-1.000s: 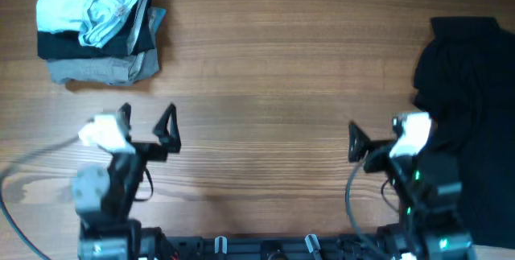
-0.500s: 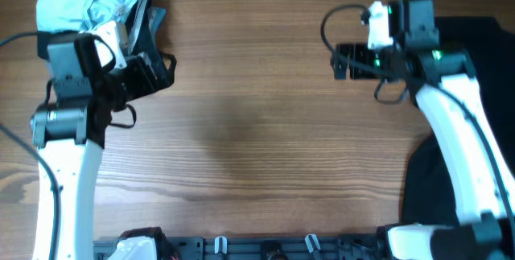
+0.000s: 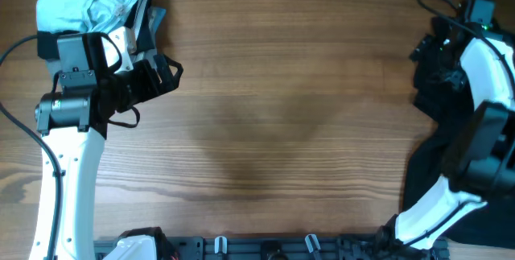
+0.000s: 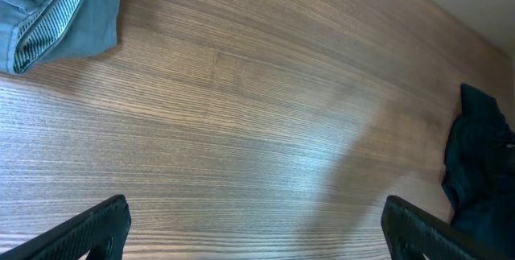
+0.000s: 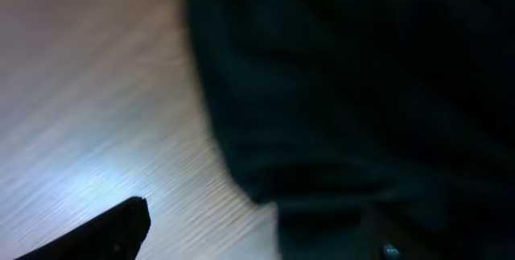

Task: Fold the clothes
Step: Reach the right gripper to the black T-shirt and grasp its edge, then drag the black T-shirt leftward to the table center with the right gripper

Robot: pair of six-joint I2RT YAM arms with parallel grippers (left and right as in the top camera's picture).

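A black garment lies crumpled at the table's right edge; it also shows in the left wrist view and fills the blurred right wrist view. My right gripper is open over the garment's left edge, with one finger above the wood and the other above the cloth. A stack of folded clothes with a light blue piece on top sits at the far left; its corner shows in the left wrist view. My left gripper is open and empty beside the stack, above bare wood.
The wooden table stretches between the stack and the black garment. The arms' base rail runs along the front edge.
Both arms have reached forward from the front edge. The left one went to the folded stack and stays there. The right one swung further right onto the black garment.
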